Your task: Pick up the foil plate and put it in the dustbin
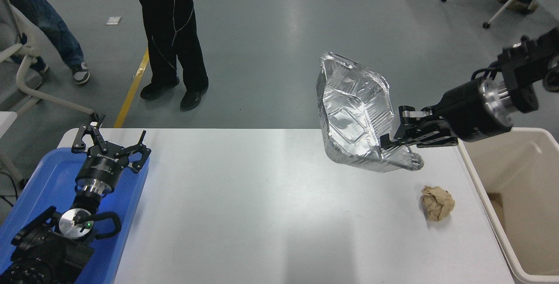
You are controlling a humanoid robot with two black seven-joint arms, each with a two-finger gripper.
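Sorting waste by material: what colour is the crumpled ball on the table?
Brown, like paper; the head view shows it.

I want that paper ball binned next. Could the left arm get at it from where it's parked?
Probably not. The left pincer sits open over the blue tray at the table's far left, while the crumpled paper ball lies near the right edge beside the dustbin. Nothing blocks it; the span looks too wide.

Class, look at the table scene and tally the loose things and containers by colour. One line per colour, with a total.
Silver: 1, the foil plate, held up by the right gripper
Brown: 1, the paper ball
Blue: 1, the tray
Cream: 1, the dustbin
Total: 4
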